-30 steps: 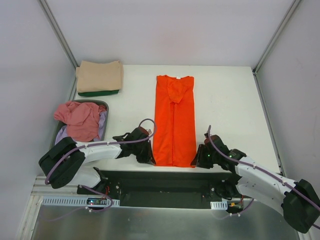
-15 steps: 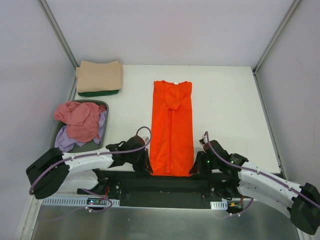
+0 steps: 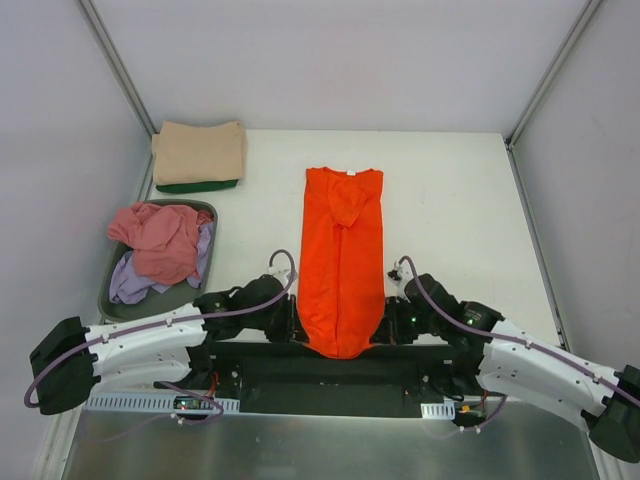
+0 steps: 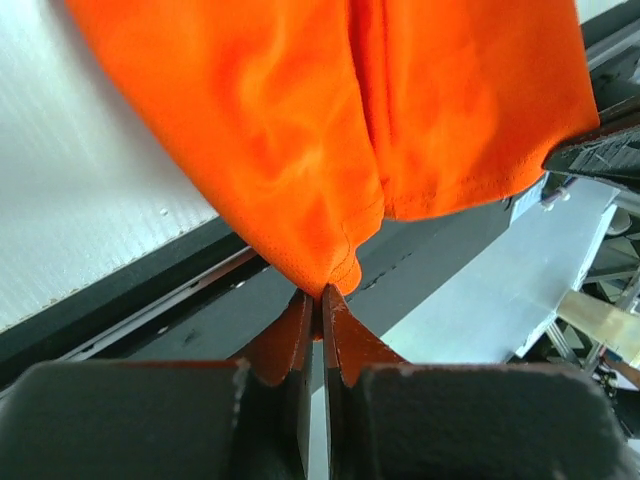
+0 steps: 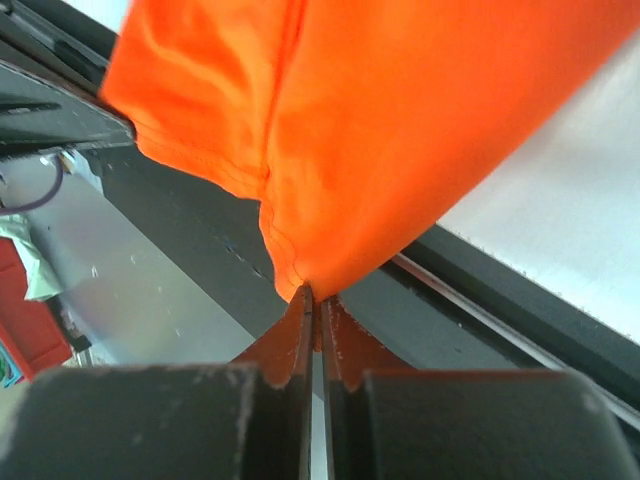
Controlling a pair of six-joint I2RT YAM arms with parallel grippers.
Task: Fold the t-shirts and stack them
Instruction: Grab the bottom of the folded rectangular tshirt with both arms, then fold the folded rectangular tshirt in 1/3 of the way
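Note:
The bright orange t-shirt (image 3: 342,255) lies lengthwise down the middle of the table, sides folded in, neck at the far end. Its hem hangs over the near table edge. My left gripper (image 3: 297,328) is shut on the hem's left corner; in the left wrist view (image 4: 318,291) the cloth (image 4: 330,140) is pinched between the fingers. My right gripper (image 3: 386,330) is shut on the hem's right corner, as the right wrist view (image 5: 316,292) shows, with the orange cloth (image 5: 380,120) above it. A tan shirt (image 3: 199,151) lies folded on a dark green one (image 3: 197,185) at the far left.
A dark grey basket (image 3: 107,298) at the left holds a crumpled pink shirt (image 3: 160,240) and a lilac one (image 3: 135,278). The black base rail (image 3: 330,368) runs along the near edge under the hem. White walls close in the table on three sides.
Both grippers have pulled the orange shirt's hem toward the near edge and closer together. The whole shirt slid toward me and its hem now hangs over the edge.

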